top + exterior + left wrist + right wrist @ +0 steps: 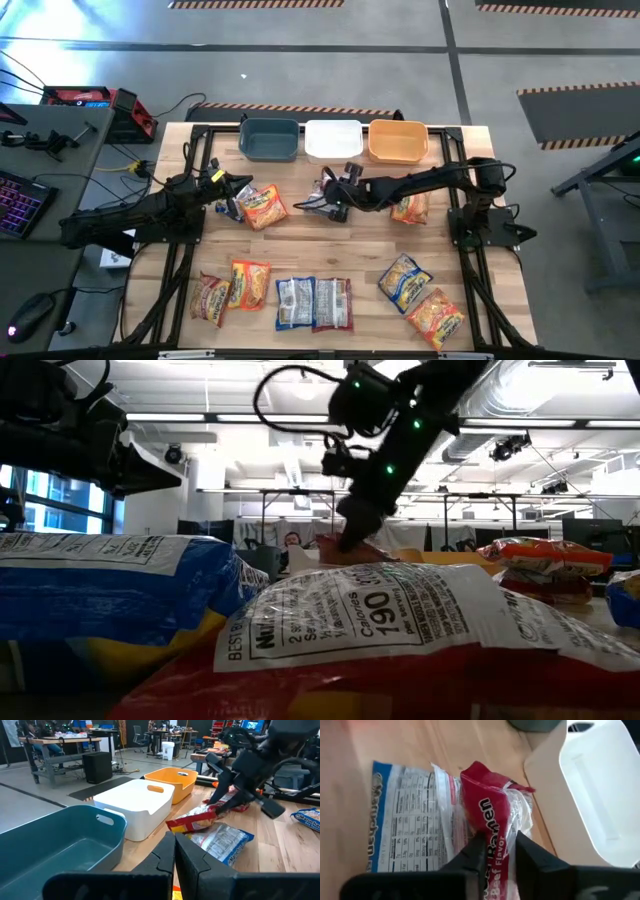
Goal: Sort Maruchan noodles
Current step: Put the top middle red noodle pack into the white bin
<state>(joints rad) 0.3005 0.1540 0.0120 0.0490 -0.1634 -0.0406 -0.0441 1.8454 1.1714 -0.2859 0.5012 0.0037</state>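
Closest to the low camera: a red-and-white noodle packet (380,630) lying flat on the desk (360,255), a blue-and-yellow one (110,585) beside it. Right gripper (495,845) is pinched nearly shut on the upper edge of a maroon-white beef packet (492,815), just in front of the white bin (333,140); the packet is lifted at one end, its long axis tilting up from the desk toward the gripper, label facing the wrist camera. Under it sits a blue-edged packet (405,820), nutrition panel up, flat. Left gripper (175,857) is fully shut, empty as far as I can see, hovering by an orange packet (263,206) near the dark-blue bin (270,140). Progress: early. All three bins, incl. the orange bin (398,141), look empty from above. Six packets are spread along the near half of the desk, plus one under the right arm (410,208). Basically everything is left to sort.
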